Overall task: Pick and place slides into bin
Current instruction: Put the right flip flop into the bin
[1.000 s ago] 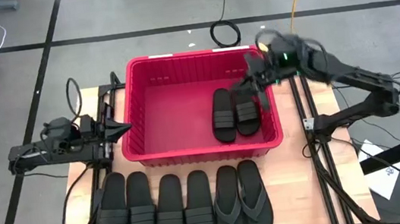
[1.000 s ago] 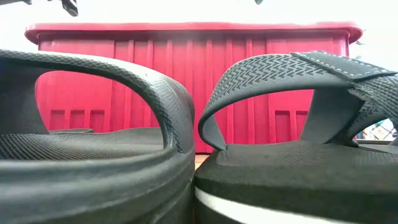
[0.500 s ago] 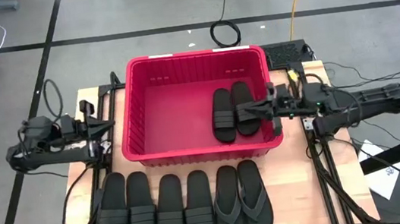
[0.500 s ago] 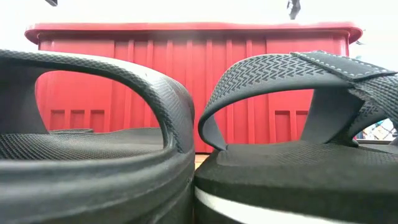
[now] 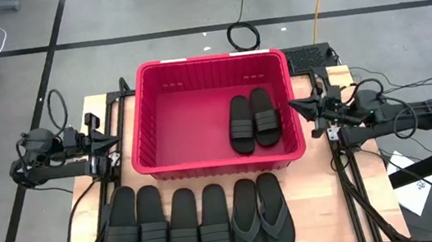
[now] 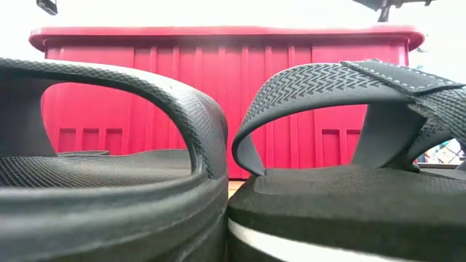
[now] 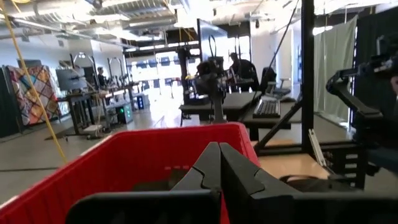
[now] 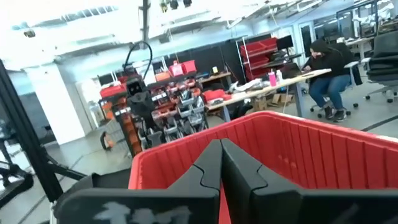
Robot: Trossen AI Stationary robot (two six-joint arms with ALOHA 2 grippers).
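Note:
The red bin (image 5: pixel 174 118) stands at the table's middle, with two black band-strap slides (image 5: pixel 252 121) lying side by side on its floor at the right. Six more black slides (image 5: pixel 197 222) lie in a row on the table near the front edge; the two rightmost are thong-style (image 5: pixel 261 217). My left gripper (image 5: pixel 116 139) is shut and empty just left of the bin's left wall, pointing level at it. My right gripper (image 5: pixel 293 106) is shut and empty just outside the bin's right wall, also level. The low view shows two slides' straps (image 6: pixel 306 94) close up, before the bin's wall (image 6: pixel 233 65).
Black metal frames run along the table's left (image 5: pixel 107 109) and right (image 5: pixel 345 163) sides beside the arms. Cables and a black coil (image 5: pixel 243 35) lie on the floor beyond the table. In the right wrist view a person (image 8: pixel 326 65) sits at a desk in the room behind.
My right gripper has drawn back from above the two slides in the bin, sinking and moving toward the table's right edge, and has tipped from slanting down to pointing level outside the bin's right wall. My left gripper has pulled back a little toward the table's left edge.

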